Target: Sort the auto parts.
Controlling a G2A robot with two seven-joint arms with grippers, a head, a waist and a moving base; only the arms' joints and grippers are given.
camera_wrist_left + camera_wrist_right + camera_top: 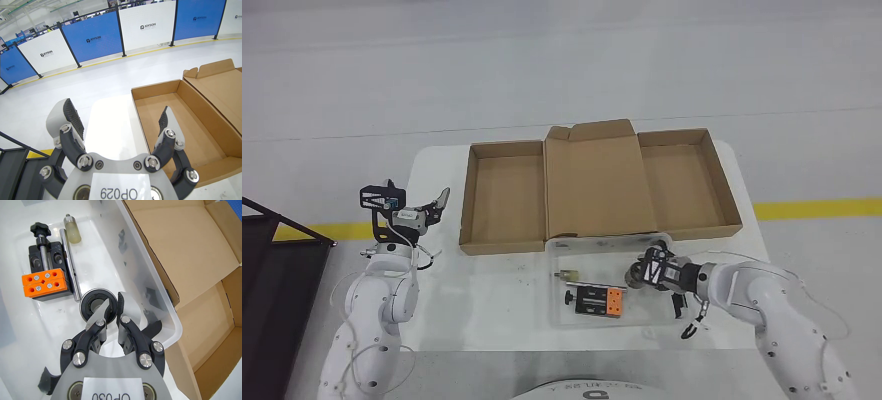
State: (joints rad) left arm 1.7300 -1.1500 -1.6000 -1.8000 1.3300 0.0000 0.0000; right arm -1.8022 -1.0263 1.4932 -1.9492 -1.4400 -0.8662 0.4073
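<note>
Auto parts point(594, 299) lie in a clear plastic tray point(642, 312) on a white table point(492, 300), lower centre of the top view. The tray sits just in front of an open cardboard box point(597, 190).

The box has 3 sections: 2 walled compartments, L and R, and a flat flap between them. All 3 show bare cardboard.

There are 4 parts in the tray:
- A black bearing ring point(84, 306) at the tray's R end, lower R of centre in the top view.
- A small black vise w/ orange blocks point(44, 283) near the tray's middle.
- A steel rod point(69, 264) lying alongside the vise, touching or nearly touching it.
- A pale cylinder w/ a metal stud point(72, 233) toward the tray's L end, just beside the rod's far tip.

The R gripper point(114, 298) is clamped on the bearing ring, w/ 1 finger in the bore and the other against the outer rim. Can't tell if the ring is lifted or resting on the tray floor.

The L gripper point(116, 104) hangs at mid-L of the top view, above the table's L edge. Its fingers point(72, 117) are spread wide apart and hold nothing. It is near the box's L compartment but not touching it.
</note>
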